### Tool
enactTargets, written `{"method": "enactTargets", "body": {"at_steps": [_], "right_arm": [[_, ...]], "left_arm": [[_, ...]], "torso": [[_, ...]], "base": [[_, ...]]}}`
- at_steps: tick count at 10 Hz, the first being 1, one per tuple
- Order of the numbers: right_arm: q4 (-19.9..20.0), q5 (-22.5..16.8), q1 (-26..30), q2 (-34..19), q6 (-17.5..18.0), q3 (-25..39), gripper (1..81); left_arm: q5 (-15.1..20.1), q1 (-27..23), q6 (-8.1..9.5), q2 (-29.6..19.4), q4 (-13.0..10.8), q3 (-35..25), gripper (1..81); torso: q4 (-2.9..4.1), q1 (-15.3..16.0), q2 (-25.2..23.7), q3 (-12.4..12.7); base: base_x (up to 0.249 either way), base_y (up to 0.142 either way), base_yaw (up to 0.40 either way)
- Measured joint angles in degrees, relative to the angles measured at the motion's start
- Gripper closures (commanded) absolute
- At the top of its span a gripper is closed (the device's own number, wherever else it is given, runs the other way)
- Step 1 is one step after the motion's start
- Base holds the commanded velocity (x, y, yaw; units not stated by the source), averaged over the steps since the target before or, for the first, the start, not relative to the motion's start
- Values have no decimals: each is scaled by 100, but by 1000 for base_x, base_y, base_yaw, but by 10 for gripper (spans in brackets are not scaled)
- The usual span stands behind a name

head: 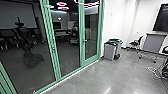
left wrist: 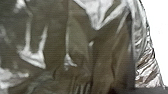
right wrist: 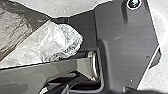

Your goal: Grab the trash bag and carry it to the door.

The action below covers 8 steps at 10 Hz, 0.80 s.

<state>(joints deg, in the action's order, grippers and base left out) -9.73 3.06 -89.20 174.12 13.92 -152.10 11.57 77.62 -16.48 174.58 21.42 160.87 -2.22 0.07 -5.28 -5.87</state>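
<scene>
The trash bag (left wrist: 80,45) is close in front of the left wrist camera, its dark olive-brown plastic creased into deep folds with bright glare along them. One edge is crinkled and paler against a white background. In the right wrist view, a brown stretch of plastic meets a clear, crumpled bulge (right wrist: 66,37) near the robot's dark plate; whether they touch, I cannot tell. I cannot tell whether the left gripper is wide, narrow or holding the bag, and the same goes for the right gripper.

In the head view, a row of glass panes in green frames (head: 100,32) runs along the left. One framed part looks like a door (head: 82,50), with a handle (head: 85,40) partway up. The glass shows a dark robot shape (head: 27,42) on a broad base, a table (head: 62,33) and glowing ring lights (head: 61,3).

Past the glass, by the white wall (head: 115,20), two bins stand close together: a grey bin (head: 109,51) and another with a green top (head: 115,40). Any lettering on them is too small to read. Farther right are a black chair (head: 136,43), a grey panel (head: 154,42) on legs, a dark screen (head: 161,18) on the wall, and loose pale cables (head: 155,71) on the grey floor (head: 105,75).
</scene>
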Motion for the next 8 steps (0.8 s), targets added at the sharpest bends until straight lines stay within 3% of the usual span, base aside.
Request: {"method": "enactTargets", "body": {"at_steps": [8], "right_arm": [[0,-4,15,-5,0,-7,10]], "left_arm": [[0,0,-5,1,0,5,811]], "torso": [[0,0,0,0]], "base": [[223,-74,0]]}}
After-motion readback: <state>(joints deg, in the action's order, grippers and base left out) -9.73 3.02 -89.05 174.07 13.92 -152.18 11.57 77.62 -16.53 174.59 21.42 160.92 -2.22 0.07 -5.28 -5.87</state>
